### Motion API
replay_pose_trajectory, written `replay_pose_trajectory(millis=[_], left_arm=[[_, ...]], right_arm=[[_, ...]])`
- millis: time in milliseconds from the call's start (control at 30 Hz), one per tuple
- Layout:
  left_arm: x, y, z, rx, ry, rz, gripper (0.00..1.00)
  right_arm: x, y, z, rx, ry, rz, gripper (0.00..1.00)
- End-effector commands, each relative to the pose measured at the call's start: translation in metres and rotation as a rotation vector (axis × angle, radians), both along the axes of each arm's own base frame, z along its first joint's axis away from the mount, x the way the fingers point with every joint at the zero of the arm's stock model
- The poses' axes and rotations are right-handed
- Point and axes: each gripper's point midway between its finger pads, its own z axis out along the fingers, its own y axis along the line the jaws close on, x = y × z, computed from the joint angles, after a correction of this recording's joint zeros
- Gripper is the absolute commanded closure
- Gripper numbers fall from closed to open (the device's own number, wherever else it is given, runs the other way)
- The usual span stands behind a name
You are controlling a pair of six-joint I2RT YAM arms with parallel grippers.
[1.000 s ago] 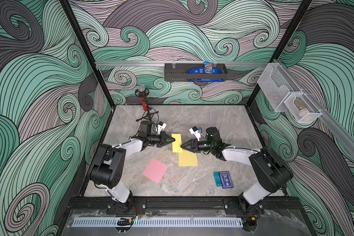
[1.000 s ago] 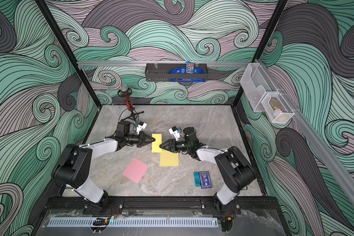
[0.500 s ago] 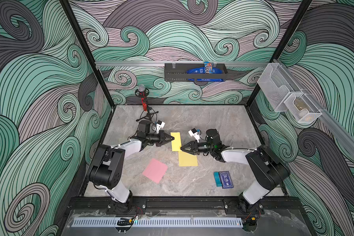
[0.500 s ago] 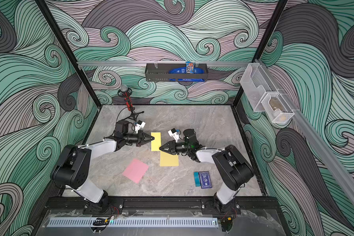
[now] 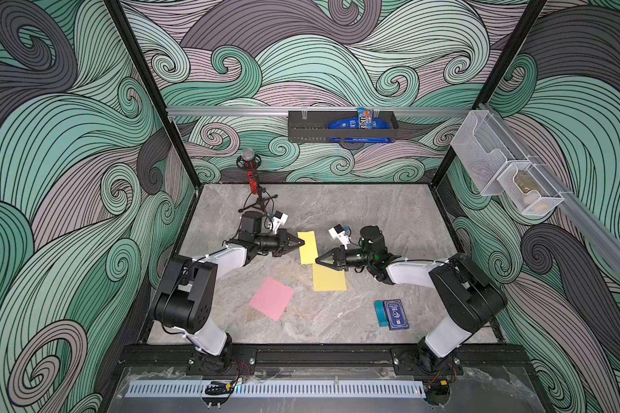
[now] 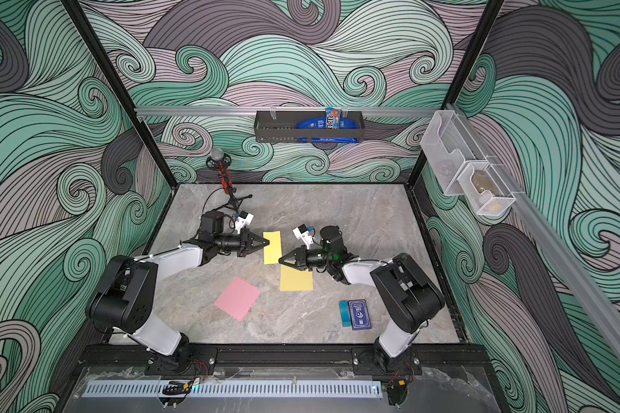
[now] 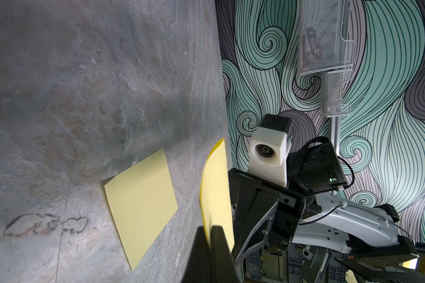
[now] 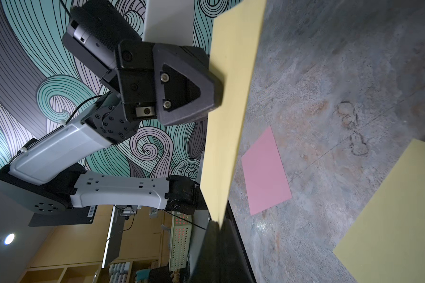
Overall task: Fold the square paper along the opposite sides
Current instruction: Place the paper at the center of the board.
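Mid-table, yellow paper (image 5: 308, 246) is held off the table (image 5: 373, 214): left gripper (image 5: 302, 243) pinches its 9 o'clock edge, right gripper (image 5: 318, 260) pinches its 5 o'clock corner. Spare yellow sheet (image 5: 329, 278) lies flat at 5 o'clock.

Held paper (image 5: 308, 246) between left gripper (image 5: 302, 243) and right gripper (image 5: 317, 260), flat paper (image 5: 330, 280) seemingly before it

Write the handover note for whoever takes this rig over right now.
Left gripper: shut on the held yellow paper, at its side edge.
Right gripper: shut on the same sheet's near end.
The sheet is off the table, tilted between the arms; the second yellow paper and pink paper lie flat nearby.
Done: pickup. Left: finish pressing the crease and set it down; opposite sides are already together.
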Motion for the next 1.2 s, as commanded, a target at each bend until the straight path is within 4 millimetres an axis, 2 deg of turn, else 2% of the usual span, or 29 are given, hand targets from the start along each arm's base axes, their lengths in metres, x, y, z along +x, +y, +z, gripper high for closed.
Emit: replay_pose_trajectory(millis=[0, 33, 67, 100, 200, 300, 400, 533, 700, 833, 1167], left_arm=[[0.001, 0.004, 0.01, 0.009, -0.049, 0.002, 1.0], [0.003, 0.005, 0.011, 0.019, -0.053, 0.006, 0.91], [0.005, 0.007, 0.011, 0.03, -0.058, 0.013, 0.78], [0.007, 0.008, 0.012, 0.041, -0.061, 0.02, 0.71], [0.014, 0.016, 0.014, 0.12, -0.058, 0.059, 0.6], [0.012, 0.023, 0.018, 0.178, -0.061, 0.088, 0.5], [0.006, 0.028, 0.019, 0.215, -0.069, 0.107, 0.48], [-0.005, 0.029, 0.008, 0.235, -0.064, 0.104, 0.48], [-0.017, 0.03, -0.013, 0.246, -0.038, 0.097, 0.5], [-0.023, 0.031, -0.018, 0.255, -0.041, 0.093, 0.5], [-0.024, 0.033, -0.025, 0.269, -0.041, 0.101, 0.51]], right_arm=[[0.0, 0.003, -0.002, -0.005, -0.007, 0.013, 1.0], [0.002, 0.003, -0.003, -0.015, -0.013, 0.017, 1.0], [0.004, 0.003, -0.005, -0.034, -0.026, 0.02, 1.0], [0.008, 0.002, -0.008, -0.059, -0.039, 0.017, 1.0], [0.032, -0.008, -0.019, -0.121, -0.074, -0.019, 1.0], [0.069, -0.028, -0.041, -0.18, -0.074, -0.083, 1.0], [0.113, -0.047, -0.067, -0.252, -0.062, -0.134, 1.0], [0.164, -0.065, -0.092, -0.306, -0.03, -0.197, 1.0], [0.213, -0.07, -0.11, -0.331, 0.001, -0.209, 1.0], [0.228, -0.068, -0.121, -0.324, 0.055, -0.177, 1.0], [0.233, -0.079, -0.122, -0.286, 0.119, -0.193, 0.88]])
